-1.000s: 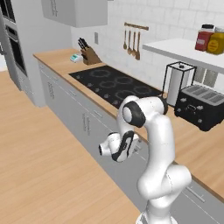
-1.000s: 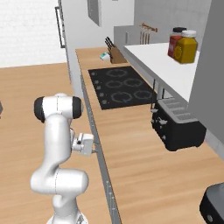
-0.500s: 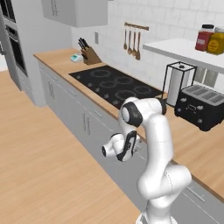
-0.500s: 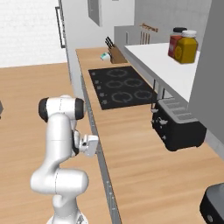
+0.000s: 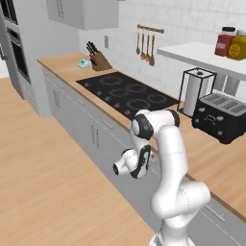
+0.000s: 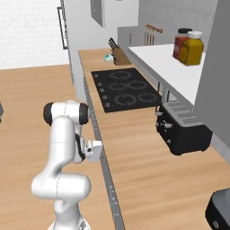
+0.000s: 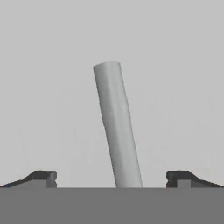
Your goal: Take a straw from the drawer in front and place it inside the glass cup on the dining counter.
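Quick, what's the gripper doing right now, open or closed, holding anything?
Gripper: open, holding nothing; its fingertips stand wide apart on either side of the drawer handle, not closed on it.

No readable text, labels, brands or numbers on anything.

Ahead of me a black hob (image 5: 126, 94) sits in the wooden worktop (image 6: 134, 148); toaster (image 5: 226, 117) beside a paper-towel holder (image 5: 196, 91); knife block (image 5: 100, 60) far off.

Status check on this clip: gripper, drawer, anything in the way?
Gripper open, fingertips either side of the drawer handle, not closed on it. Drawer front shut, straw unseen. Nothing between the fingertips and the handle.
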